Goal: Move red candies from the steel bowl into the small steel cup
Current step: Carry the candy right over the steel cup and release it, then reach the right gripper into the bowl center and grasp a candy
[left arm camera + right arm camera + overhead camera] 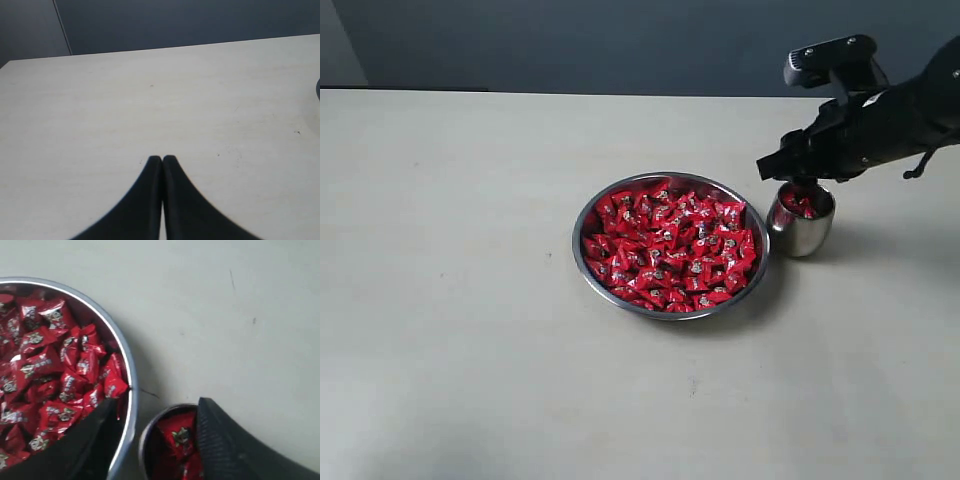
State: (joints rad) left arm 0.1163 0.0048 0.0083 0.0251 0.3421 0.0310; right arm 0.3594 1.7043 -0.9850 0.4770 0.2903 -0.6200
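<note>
Pale table [450, 300], dark wall [570, 40]: red candies [670, 245] fill the bowl [578, 240]; at its 3 o'clock the cup [800, 235] holds a few (wrappers glinting). The right gripper [157, 407] hovers spread above it; the left gripper [162, 159] is pressed together.

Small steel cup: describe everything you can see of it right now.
The small steel cup is a shiny, handleless tumbler with bulging sides, standing upright on the table beside the steel bowl; whether they touch is unclear. It holds several red candies. The open fingers of the right gripper hang over its mouth.
</note>
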